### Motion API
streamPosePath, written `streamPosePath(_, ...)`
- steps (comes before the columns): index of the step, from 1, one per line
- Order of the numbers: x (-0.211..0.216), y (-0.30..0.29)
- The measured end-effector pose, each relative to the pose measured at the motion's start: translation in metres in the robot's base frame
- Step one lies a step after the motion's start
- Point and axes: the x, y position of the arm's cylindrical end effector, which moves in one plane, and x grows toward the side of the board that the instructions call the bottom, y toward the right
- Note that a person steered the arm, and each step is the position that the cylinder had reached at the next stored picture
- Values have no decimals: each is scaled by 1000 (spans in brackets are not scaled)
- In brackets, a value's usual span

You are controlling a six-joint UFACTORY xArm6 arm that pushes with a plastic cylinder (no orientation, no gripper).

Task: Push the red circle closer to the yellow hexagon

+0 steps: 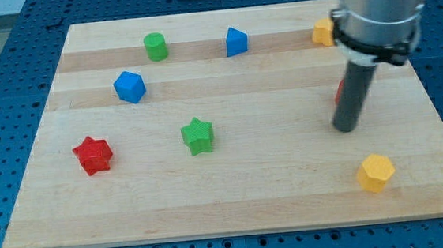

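Observation:
The yellow hexagon (376, 172) lies near the board's lower right corner. The red circle (338, 93) is almost wholly hidden behind my rod; only a thin red sliver shows at the rod's left edge. My tip (346, 127) rests on the board just below that sliver, up and a little left of the yellow hexagon. Whether the tip touches the red circle cannot be told.
A yellow block (323, 32) sits at the top right, partly behind the arm. A blue block (236, 41) and a green cylinder (155, 46) are at the top. A blue block (130, 87), a red star (93, 155) and a green star (198, 135) lie left and centre.

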Motion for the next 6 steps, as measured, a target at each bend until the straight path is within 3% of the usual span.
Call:
streamPosePath(1, -20, 49)
streamPosePath(2, -58, 56)
streamPosePath(3, -91, 28)
streamPosePath(4, -76, -3)
streamPosePath(6, 5, 29)
